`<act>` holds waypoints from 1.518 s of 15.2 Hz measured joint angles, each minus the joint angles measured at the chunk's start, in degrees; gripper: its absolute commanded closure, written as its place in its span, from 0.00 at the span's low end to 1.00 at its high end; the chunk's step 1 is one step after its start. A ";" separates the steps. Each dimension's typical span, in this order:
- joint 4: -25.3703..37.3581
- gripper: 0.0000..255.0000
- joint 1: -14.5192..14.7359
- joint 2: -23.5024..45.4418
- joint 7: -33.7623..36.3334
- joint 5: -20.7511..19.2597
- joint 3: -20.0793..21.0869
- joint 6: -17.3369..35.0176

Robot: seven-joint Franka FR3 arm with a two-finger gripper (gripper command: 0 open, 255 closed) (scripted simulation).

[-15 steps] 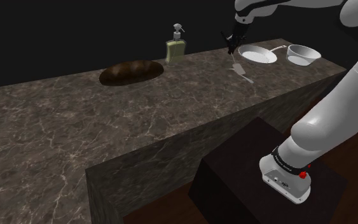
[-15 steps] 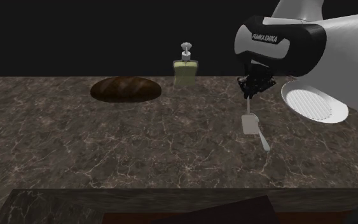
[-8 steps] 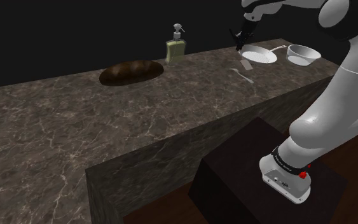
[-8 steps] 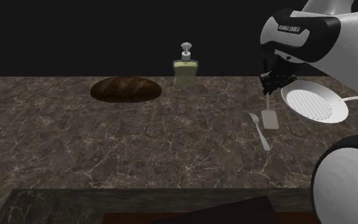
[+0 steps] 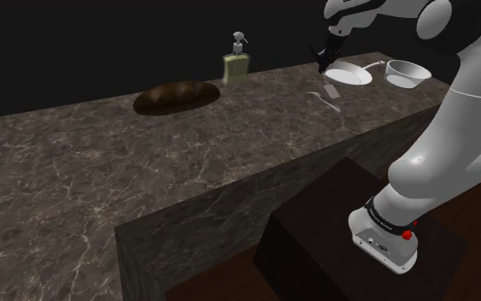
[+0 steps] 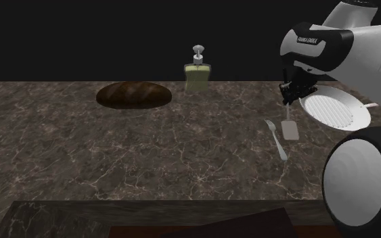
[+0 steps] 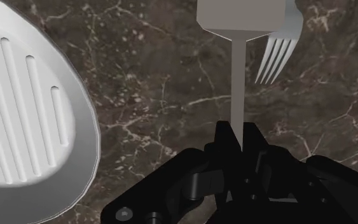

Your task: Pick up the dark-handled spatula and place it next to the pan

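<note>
My black gripper is shut on the upper end of the spatula, whose handle is hidden between the fingers. The spatula hangs blade down, its pale shaft running from the gripper to a flat grey blade low over the counter. The ribbed white pan lies just to the second exterior view's right of the blade. In the shoulder view the gripper hovers at the pan's near-left rim, with the blade below it.
A fork lies on the dark marble counter right beside the blade, tines near it. A white bowl sits beyond the pan. A soap dispenser and a bread loaf stand at the back.
The gripper has carried the spatula to the second exterior view's right, from over the fork's tines to between the fork and the pan, and a little lower. The grip stays shut.
</note>
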 measured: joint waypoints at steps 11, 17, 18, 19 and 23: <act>-4.65 1.00 -0.08 2.91 -0.61 0.81 0.31 7.50; -6.06 1.00 -0.19 4.50 -0.93 1.25 0.48 10.47; -6.15 1.00 -0.20 4.52 -0.95 1.26 0.48 10.59; -6.16 1.00 -0.20 4.54 -0.96 1.27 0.49 10.64; -6.19 0.00 -0.20 4.55 -0.96 1.27 0.49 10.67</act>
